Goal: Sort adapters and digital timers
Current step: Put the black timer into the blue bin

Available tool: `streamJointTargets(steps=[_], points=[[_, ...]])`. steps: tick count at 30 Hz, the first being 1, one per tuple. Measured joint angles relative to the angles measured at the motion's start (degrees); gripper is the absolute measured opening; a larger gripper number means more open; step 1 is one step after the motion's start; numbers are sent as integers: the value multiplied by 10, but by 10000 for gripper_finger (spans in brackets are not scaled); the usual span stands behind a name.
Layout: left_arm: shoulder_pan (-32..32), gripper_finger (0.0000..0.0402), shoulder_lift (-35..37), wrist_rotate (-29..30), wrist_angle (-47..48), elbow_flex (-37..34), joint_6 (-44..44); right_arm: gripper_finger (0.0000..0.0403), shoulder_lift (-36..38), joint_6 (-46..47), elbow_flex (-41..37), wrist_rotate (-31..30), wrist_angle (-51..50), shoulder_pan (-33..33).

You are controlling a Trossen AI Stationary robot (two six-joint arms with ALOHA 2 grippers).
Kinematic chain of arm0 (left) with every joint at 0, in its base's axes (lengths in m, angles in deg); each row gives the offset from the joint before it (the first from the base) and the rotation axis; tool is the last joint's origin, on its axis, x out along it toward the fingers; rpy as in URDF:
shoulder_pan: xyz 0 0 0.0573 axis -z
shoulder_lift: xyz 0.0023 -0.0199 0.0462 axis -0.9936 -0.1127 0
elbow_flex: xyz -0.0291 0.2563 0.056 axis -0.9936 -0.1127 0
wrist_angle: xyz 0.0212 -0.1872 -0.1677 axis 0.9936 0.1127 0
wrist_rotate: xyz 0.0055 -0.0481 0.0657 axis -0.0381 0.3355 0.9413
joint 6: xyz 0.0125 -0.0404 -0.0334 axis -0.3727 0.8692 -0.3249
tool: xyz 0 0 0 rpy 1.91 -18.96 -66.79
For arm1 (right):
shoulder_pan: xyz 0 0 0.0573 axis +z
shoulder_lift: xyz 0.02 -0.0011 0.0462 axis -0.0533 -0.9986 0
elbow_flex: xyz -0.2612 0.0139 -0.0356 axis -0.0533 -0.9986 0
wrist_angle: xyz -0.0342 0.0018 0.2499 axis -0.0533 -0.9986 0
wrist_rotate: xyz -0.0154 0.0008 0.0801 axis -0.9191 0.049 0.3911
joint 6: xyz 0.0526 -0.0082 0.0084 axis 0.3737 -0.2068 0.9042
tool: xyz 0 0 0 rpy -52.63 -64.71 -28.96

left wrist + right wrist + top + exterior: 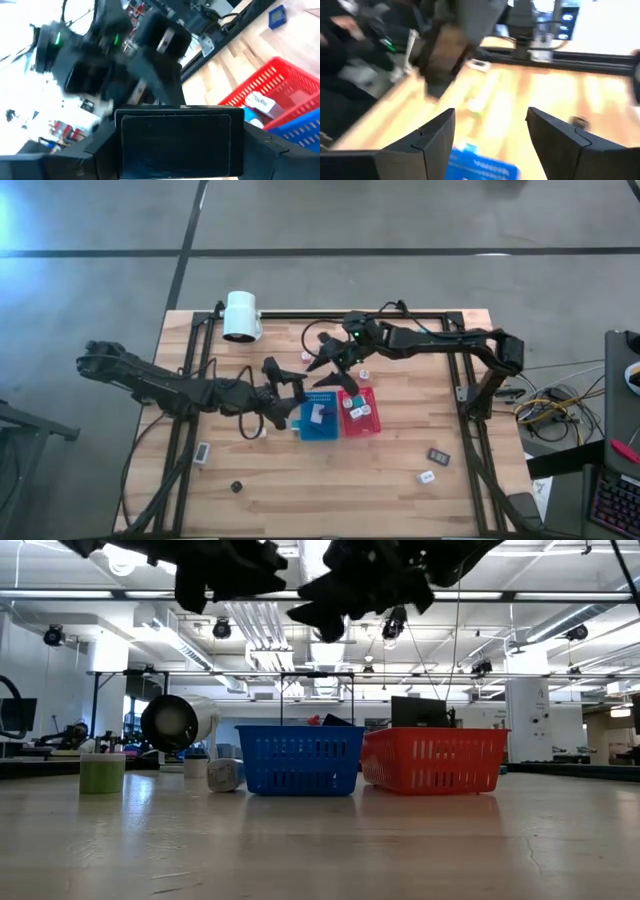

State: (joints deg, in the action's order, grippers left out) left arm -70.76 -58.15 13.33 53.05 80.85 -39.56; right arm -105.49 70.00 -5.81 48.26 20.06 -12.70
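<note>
Left wrist view: my left pincer (180,145) holds a dark flat digital timer (179,142) crosswise between its fingers, screen side toward the camera, raised over the near edge of the blue basket (322,418). From above, this pincer (283,408) hangs just beside that basket's left wall, with the red basket (360,414) touching it on the far side. My right pincer (335,372) is up over the back of the two baskets, fingers spread wide and empty — nothing sits between them in its own wrist picture. White adapters (359,411) already lie in the red basket, and a pale timer (316,417) lies in the blue one, so I judge blue to be my target. To do this well: carry the timer fully inside the rim before letting go, keep it level, release low — and stay clear of the right arm close by. Loose pieces (438,455) wait on the table to the right.
</note>
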Motion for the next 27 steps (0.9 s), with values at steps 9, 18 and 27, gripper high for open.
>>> streamJointTargets(steps=[9,18,27], points=[[-4,286,183,-61,-23,-122,116,209,165,-84,-160,-82,63,4],[-31,286,330,-195,-219,-287,201,173,325,-55,-428,-233,237,4],[-61,286,365,-189,-184,-302,235,125,491,-42,-581,-301,233,5]])
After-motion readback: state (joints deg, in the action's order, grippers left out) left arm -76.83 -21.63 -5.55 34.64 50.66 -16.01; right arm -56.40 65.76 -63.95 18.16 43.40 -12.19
